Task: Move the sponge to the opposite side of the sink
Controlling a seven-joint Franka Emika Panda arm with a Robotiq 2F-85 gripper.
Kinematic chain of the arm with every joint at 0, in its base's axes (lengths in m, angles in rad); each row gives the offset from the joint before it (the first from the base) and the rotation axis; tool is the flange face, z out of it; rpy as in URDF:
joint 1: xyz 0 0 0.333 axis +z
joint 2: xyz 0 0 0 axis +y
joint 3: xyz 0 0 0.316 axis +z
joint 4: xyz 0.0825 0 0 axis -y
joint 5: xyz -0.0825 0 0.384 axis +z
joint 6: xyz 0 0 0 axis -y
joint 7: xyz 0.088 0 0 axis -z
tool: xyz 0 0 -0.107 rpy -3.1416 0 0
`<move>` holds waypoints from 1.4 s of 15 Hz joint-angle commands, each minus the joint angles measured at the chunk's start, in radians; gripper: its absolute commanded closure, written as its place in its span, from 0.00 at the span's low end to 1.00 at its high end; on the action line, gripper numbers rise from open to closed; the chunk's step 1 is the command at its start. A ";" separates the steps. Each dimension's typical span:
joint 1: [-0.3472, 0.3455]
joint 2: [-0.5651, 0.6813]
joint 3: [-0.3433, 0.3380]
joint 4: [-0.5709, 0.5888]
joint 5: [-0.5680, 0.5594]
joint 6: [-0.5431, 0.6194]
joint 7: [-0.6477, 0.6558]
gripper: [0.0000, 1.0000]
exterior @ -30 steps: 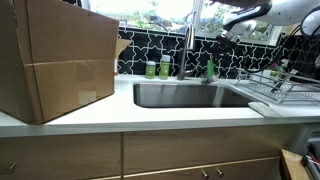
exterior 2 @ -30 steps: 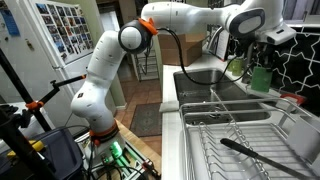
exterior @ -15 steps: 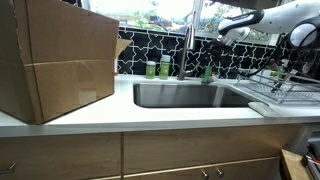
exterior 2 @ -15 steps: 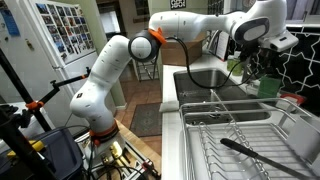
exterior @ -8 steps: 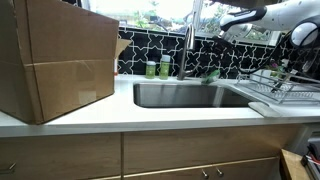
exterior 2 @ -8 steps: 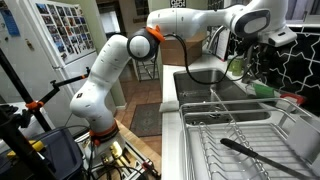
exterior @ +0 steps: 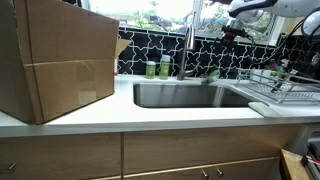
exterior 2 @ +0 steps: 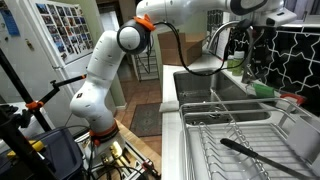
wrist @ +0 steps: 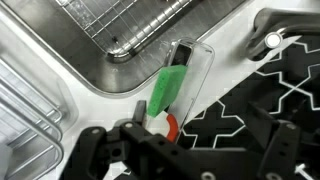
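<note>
The bright green sponge lies on the white counter at the back rim of the sink, to the right of the faucet and against the black tiled backsplash. In the wrist view the sponge rests tilted in a clear holder by the corner of the sink. My gripper hangs well above the sponge, apart from it. The gripper is open, with nothing between its fingers.
A large cardboard box stands on the counter left of the sink. Two green-labelled bottles stand behind the basin. A wire dish rack holding a black utensil sits beside the sponge. A small red piece lies near the holder.
The gripper opened and let the sponge go. It has since risen away, and the sponge stays behind the sink.
</note>
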 commanded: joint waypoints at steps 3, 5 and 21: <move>0.035 -0.171 -0.017 -0.159 -0.155 -0.109 -0.236 0.00; 0.058 -0.239 -0.022 -0.230 -0.243 -0.138 -0.301 0.00; 0.122 -0.537 0.004 -0.514 -0.336 -0.221 -0.375 0.00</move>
